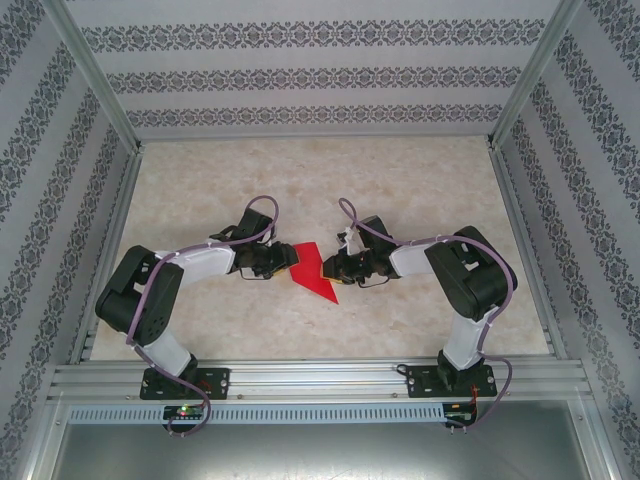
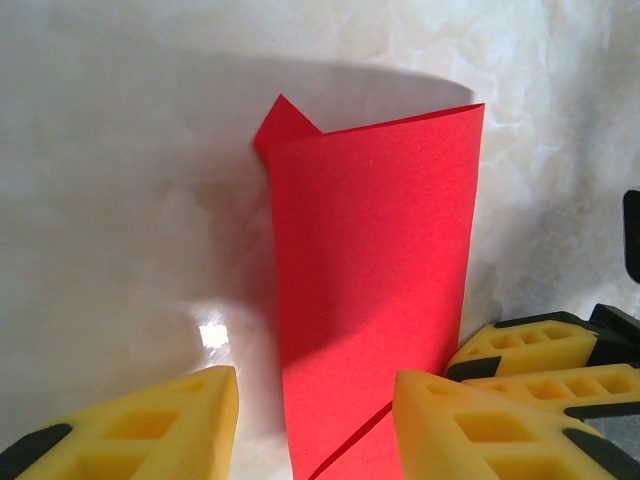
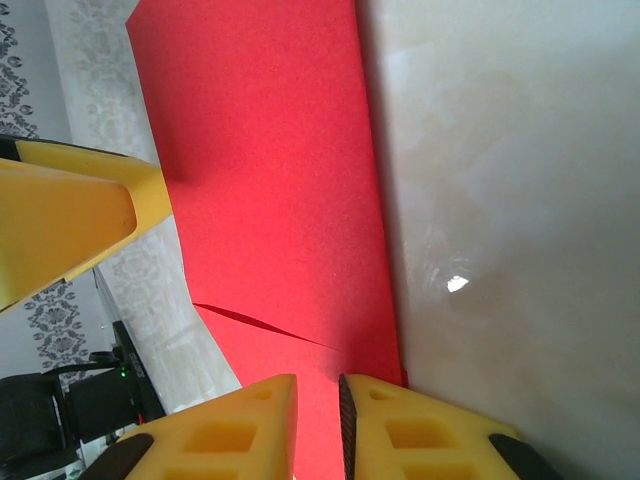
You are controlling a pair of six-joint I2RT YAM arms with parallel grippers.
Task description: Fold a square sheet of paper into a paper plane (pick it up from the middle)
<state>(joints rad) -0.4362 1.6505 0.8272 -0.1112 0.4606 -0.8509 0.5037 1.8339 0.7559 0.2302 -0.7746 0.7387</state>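
Marble-look table [image 1: 400, 180] w/ patterned walls [image 1: 300, 60]

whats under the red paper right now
Around the red paper the beige table shows, shadowed beside it in the left wrist view. The patch right beneath it is covered, so nothing more can be told.

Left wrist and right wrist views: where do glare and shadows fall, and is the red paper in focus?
Left wrist: a small glare spot on the table, and a broad soft shadow left of the sharp red paper. Right wrist: another glare spot, and a dark shadow strip along the paper's right edge; the paper grain is sharp. Top external: even, soft light.
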